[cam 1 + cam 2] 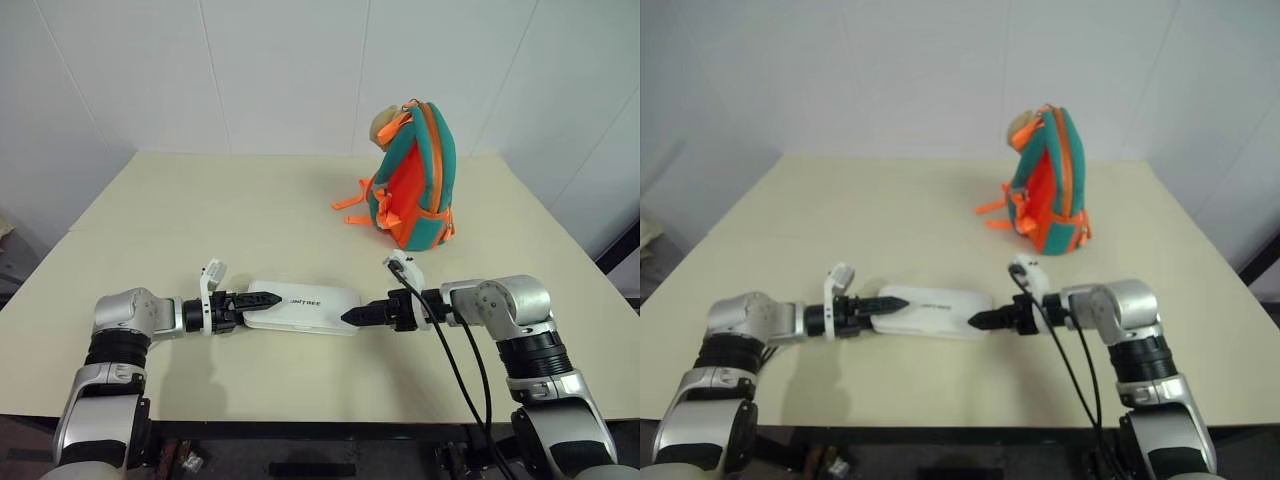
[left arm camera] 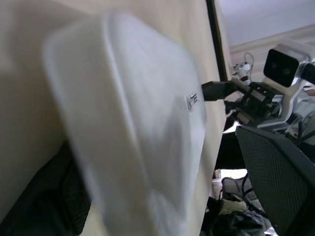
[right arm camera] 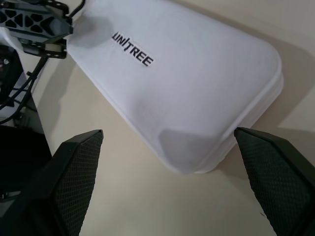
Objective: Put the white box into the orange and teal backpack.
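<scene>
Two grippers of mine, left gripper (image 1: 268, 298) and right gripper (image 1: 352, 316), sit spread wide at opposite ends of the white box (image 1: 303, 307), gripping nothing. It's flat on the table (image 1: 200, 220); the orange and teal backpack (image 1: 414, 176) stands well behind.

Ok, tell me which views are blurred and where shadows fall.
Left wrist view: the white box is smeared and out of focus. Right wrist view: lettering sharp, soft shadow on the box end between the fingers. Left eye view: faint shadows under both arms on the table.
</scene>
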Controlling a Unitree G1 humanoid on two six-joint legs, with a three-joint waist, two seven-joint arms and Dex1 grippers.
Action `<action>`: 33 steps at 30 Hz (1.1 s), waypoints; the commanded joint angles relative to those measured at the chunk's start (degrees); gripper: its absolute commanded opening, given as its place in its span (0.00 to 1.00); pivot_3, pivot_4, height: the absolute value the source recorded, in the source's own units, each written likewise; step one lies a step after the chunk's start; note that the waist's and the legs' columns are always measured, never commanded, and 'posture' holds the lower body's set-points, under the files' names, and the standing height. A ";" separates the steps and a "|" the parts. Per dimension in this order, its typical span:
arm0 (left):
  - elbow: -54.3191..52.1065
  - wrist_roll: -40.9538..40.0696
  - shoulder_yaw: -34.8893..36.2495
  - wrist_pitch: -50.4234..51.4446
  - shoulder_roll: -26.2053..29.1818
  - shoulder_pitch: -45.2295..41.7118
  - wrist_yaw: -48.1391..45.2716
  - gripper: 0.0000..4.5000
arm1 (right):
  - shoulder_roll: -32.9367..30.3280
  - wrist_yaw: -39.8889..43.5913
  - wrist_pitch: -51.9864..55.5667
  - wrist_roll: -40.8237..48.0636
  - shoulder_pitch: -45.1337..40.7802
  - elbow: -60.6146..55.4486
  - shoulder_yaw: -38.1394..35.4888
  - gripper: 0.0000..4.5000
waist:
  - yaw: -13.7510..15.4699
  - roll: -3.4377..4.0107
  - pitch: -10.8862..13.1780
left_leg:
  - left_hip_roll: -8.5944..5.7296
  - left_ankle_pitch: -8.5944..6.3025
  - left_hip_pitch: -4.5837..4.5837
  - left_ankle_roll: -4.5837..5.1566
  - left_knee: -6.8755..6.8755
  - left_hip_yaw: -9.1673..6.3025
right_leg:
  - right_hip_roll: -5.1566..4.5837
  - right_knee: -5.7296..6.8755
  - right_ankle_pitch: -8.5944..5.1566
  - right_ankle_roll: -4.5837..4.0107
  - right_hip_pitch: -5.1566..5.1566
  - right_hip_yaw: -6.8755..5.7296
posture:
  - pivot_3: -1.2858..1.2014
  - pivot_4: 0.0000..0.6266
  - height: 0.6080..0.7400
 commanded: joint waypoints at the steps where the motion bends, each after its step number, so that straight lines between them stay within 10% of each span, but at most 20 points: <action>1: 1.64 0.59 -1.10 0.37 -1.44 0.15 0.18 0.99 | -0.17 0.19 -0.81 1.32 -0.29 -1.75 -0.58 1.00 | -0.02 0.00 0.00 | 0.00 0.00 0.00 0.00 0.00 0.00 | 0.00 -0.01 0.00 0.00 0.00 0.00 | 0.52 0.24 1.00; 14: 0.66 0.49 -1.12 0.11 1.95 -0.43 -2.84 0.33 | -1.75 0.19 -1.77 1.13 2.49 -3.87 -0.52 1.00 | -0.33 0.00 0.00 | 0.01 0.00 -0.01 0.00 -0.04 0.00 | 0.01 -0.02 0.00 0.00 -0.03 0.00 | 0.52 0.24 1.00; 33: -27.53 -9.63 20.01 -18.98 3.40 18.22 -1.87 0.32 | -5.29 -9.56 -35.86 -8.86 7.89 -5.27 -11.14 1.00 | -1.43 -0.03 0.02 | 0.04 -0.03 -0.01 -0.06 -0.11 0.05 | 0.02 -0.15 0.00 0.00 -0.05 0.05 | 0.52 0.24 1.00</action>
